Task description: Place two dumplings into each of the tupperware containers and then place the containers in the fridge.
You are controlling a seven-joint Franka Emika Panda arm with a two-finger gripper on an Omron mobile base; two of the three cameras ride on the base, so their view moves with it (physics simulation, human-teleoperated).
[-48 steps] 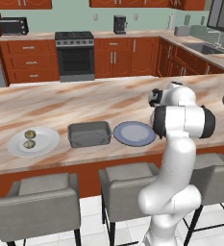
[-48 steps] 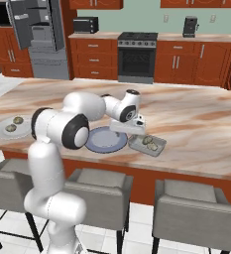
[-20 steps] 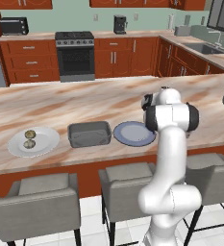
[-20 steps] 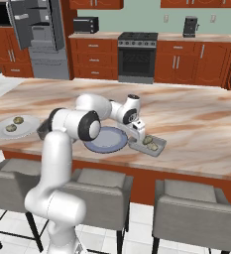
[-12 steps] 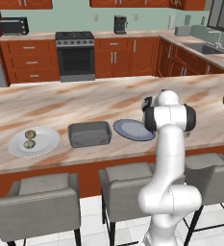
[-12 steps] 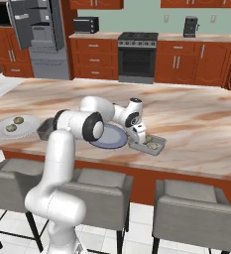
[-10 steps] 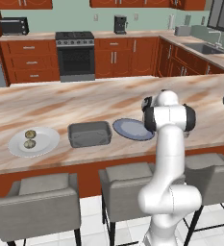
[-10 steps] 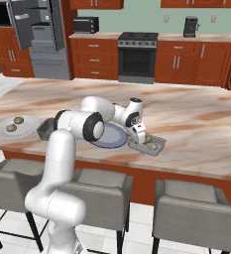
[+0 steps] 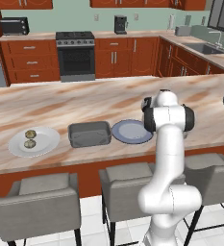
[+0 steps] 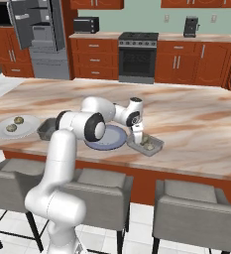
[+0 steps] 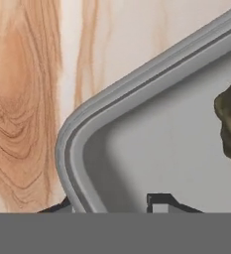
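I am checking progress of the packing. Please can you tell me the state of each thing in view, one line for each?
Right tupperware container: on the counter, dumplings inside.
Left tupperware container: on the counter, empty.
White plate: holds two more dumplings.
Blue-grey plate: bare.
Gripper: down at the right container's rim, one fingertip inside the wall, one outside.
Fridge: door open.

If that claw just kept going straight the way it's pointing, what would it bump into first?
Most likely the grey container directly beneath the gripper: its jaws straddle the near wall, so rim or floor comes first. Depth is hard to judge.
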